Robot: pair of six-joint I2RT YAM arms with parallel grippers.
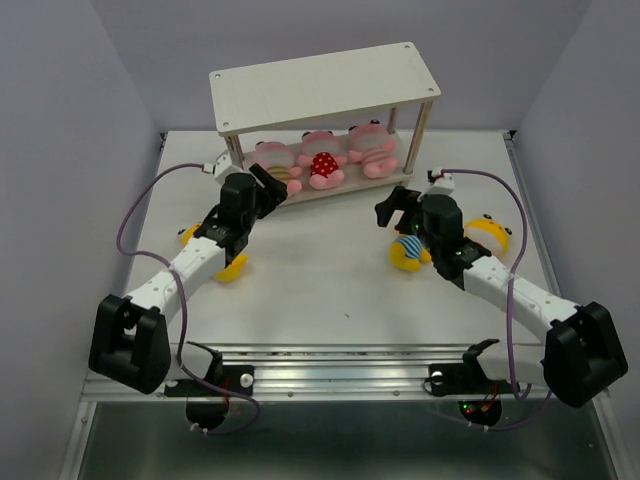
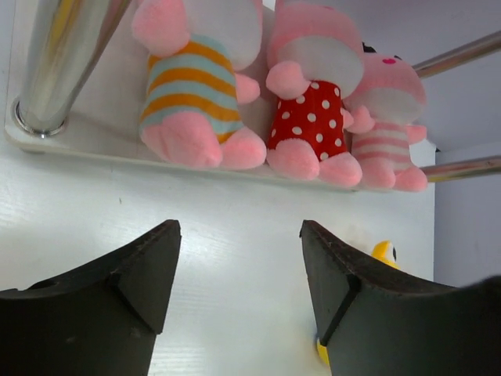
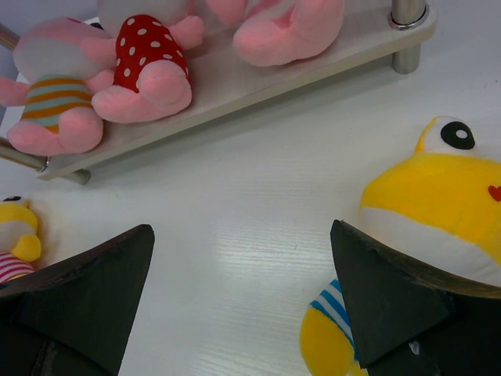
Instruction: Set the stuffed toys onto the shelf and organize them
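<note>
Counting from the left, six stuffed toys show: three yellow on the table (image 1: 320, 300) and three pink on the shelf (image 1: 325, 85). The left yellow toy (image 1: 232, 268) lies on the table's left part, largely hidden under the left arm and a short way in from the left rim. The left gripper (image 1: 266, 187) hovers just near of the shelf's left end, fingers spread apart with nothing between them, facing the pink row. On the lower board, side by side and touching, sit the orange-striped pink toy (image 1: 276, 166), the polka-dot pink toy (image 1: 323, 166) and the pink-striped pink toy (image 1: 372, 150), feet at the near edge, filling most of the width between the legs. The upper board shows only bare wood. A strip of open tabletop runs between the shelf's near edge and both grippers. The right gripper (image 1: 396, 208) hangs near the shelf's right front leg, fingers likewise parted and holding nothing. The blue-striped yellow toy (image 1: 408, 252) lies just beside one of its fingers. The right yellow toy (image 1: 492, 232) lies farther right, close to the table's right rim.
</note>
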